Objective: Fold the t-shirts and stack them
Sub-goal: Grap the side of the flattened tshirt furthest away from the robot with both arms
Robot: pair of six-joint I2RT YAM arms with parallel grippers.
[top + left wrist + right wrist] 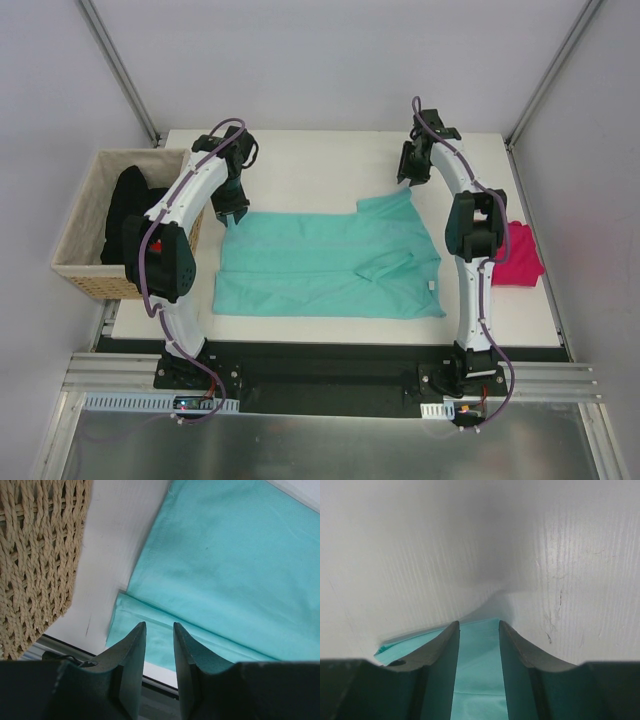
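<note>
The teal-mint t-shirt (320, 265) lies spread flat across the middle of the table, with a fold along its near half. My left gripper (232, 212) hovers over its far left corner. In the left wrist view this gripper (159, 624) is open, and the shirt (225, 555) lies flat below with nothing between the jaws. My right gripper (408, 180) is at the far right sleeve corner. In the right wrist view it (479, 622) stands open astride the cloth's edge (480, 670). The magenta-pink t-shirt (520, 255) lies folded at the table's right edge.
A wicker basket (85, 250) holding dark clothes (125, 215) stands on the table's left edge, close beside my left gripper; its woven wall (35, 555) fills the left of the left wrist view. White walls enclose the table at the back and sides.
</note>
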